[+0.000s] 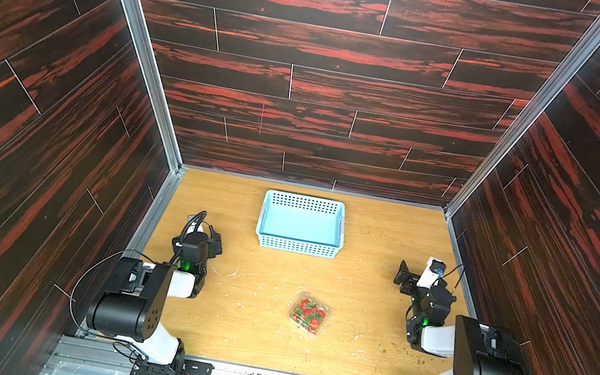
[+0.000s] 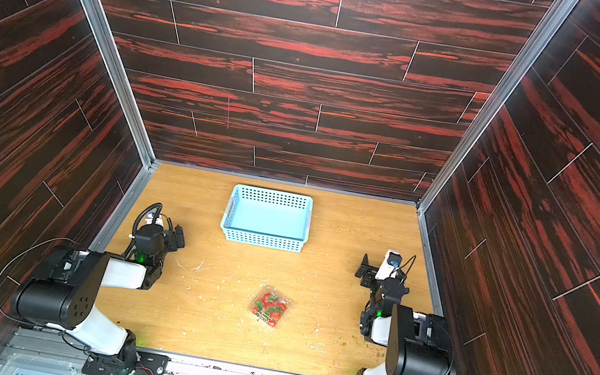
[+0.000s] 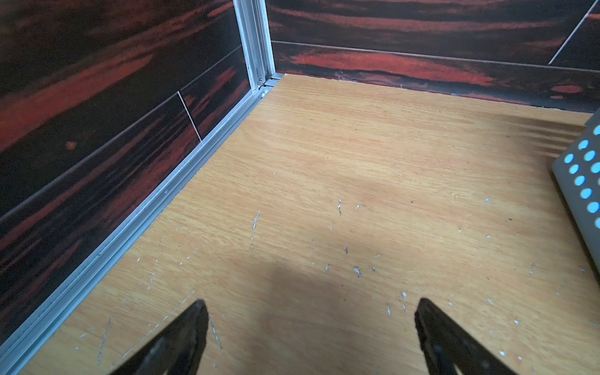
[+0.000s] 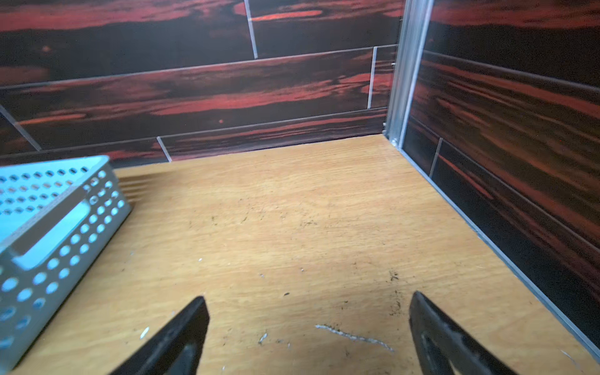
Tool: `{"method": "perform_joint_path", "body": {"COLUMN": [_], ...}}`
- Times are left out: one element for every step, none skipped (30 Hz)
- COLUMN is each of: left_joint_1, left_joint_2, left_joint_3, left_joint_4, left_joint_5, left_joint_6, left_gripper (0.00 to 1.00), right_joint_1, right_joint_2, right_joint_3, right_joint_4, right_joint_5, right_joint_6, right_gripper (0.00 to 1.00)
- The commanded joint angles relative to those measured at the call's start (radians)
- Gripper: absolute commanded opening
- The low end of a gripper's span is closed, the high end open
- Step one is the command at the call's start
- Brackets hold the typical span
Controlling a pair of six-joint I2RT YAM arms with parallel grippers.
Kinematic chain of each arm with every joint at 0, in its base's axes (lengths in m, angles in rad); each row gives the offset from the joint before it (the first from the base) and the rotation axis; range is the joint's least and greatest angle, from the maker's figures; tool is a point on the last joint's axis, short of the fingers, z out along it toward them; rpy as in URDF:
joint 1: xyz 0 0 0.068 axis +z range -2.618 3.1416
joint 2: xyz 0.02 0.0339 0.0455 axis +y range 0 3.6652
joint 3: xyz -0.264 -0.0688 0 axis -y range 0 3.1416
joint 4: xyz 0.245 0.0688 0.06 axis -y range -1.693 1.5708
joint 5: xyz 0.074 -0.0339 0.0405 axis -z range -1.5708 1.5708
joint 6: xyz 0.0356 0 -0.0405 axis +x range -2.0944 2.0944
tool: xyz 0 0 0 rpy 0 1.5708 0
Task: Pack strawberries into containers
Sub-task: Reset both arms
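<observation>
Strawberries (image 1: 309,312) sit inside the clamshell box (image 1: 327,313), on the near side of and between my two sets of fingers, well apart from both. Left fingers (image 3: 186,331) and right fingers (image 4: 435,331) stand wide, empty. If it needs closing, I'd press gently, squarely.

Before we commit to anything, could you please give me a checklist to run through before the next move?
1. Jaws of the left gripper open, nothing held: ok.
2. Jaws of the right gripper open, nothing held: ok.
3. The strawberries sit inside the clamshell box: ok.
4. Lid of the clamshell box shut: cannot tell.
5. The blue basket stands apart from the box: ok.
</observation>
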Motion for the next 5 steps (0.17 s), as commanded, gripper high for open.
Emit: {"method": "perform_joint_path", "body": {"left_joint_1": [0.005,0.005,0.005,0.005,0.004], "left_joint_2": [-0.025,-0.023,-0.024,-0.024,-0.026], "left_joint_3": [0.020,0.022,0.020,0.020,0.018], "left_joint_4": [-0.004,-0.004,-0.004,-0.003,-0.002], "left_joint_5": [0.001,0.001,0.001,0.001,0.001], "left_joint_6": [0.006,0.006,0.007,0.008,0.008], "left_gripper": [1.00,1.00,1.00,1.00,1.00], "right_joint_1": [-0.001,-0.001,0.000,0.001,0.000], "right_joint_2": [0.004,0.007,0.005,0.003,0.009], "right_joint_3": [0.009,0.005,0.006,0.008,0.008], "right_joint_4": [0.002,0.016,0.009,0.000,0.013], "right_joint_5": [0.069,-0.022,-0.084,-0.036,0.081], "right_joint_6": [0.036,0.001,-0.027,-0.015,0.035], "right_gripper": [0.98,0.98,0.98,0.98,0.98]}}
